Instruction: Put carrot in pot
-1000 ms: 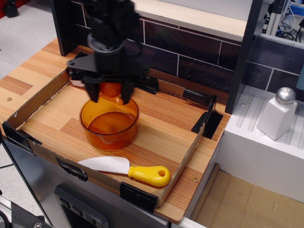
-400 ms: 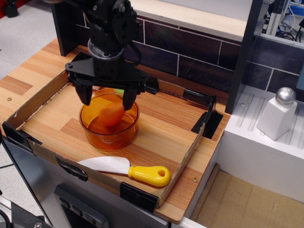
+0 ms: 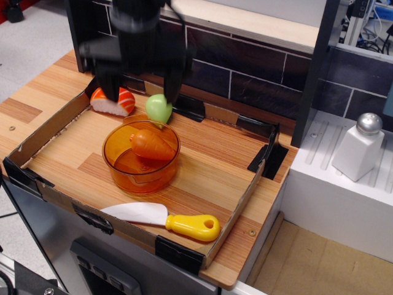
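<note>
At the left rear of the cardboard tray [image 3: 58, 126] lies an orange-and-white sushi piece [image 3: 112, 101], partly behind the left finger of the gripper [image 3: 140, 92]. The gripper hangs above the back half of the tray, blurred, its two dark fingers [image 3: 107, 83] pointing down with a wide gap between them. The jaws stand well apart and hold nothing; neither finger touches the carrot or the pot, though the right finger's tip sits just in front of a pale green round toy [image 3: 159, 107] and contact there cannot be judged from this view.

Below and slightly forward of the jaws sits the pot [image 3: 141, 158], a transparent amber bowl standing upright on the tray floor. The carrot [image 3: 151, 144] lies inside it, resting on its side toward the back wall, its thick end to the left and its tapered tip pointing right and a little forward. So the long axis runs roughly parallel to the line between the fingers' tips, and the carrot lies clear beneath them, apart from both.

By the look of it the placing is done, and all that remains is for the arm to lift away without clipping the pot's rim or the green toy.

Nearer the front, a white-bladed toy knife [image 3: 166, 219] with a yellow handle lies flat. Far right, off the wooden table [image 3: 21, 104], stands a white salt shaker [image 3: 359, 147].
</note>
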Controlling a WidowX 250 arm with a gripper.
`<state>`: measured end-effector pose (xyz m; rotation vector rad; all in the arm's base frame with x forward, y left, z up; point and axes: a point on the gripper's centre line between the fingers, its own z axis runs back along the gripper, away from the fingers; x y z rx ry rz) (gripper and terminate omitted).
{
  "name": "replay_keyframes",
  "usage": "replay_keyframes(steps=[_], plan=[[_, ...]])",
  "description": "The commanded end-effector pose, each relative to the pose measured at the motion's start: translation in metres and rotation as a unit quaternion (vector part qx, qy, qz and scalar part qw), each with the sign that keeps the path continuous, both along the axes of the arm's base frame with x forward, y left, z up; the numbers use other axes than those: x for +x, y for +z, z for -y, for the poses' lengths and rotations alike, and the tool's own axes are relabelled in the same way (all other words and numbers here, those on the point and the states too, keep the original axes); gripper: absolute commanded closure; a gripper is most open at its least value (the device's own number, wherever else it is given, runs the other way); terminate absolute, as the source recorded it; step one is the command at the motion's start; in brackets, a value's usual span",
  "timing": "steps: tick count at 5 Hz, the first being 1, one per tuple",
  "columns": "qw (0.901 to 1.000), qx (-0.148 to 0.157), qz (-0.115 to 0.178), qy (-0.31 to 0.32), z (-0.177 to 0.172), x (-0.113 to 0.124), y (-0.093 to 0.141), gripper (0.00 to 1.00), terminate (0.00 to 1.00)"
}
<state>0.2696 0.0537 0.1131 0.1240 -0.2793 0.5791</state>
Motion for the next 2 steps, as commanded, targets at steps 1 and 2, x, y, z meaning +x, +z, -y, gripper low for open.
replay_keyframes(steps=[1, 2], plan=[[0.9990, -0.019, 0.020, 0.036, -0.0057, 0.0122, 0.0560, 0.00, 0.00], [0.9990, -0.019, 0.020, 0.036, -0.0057, 0.0122, 0.0560, 0.00, 1.00]])
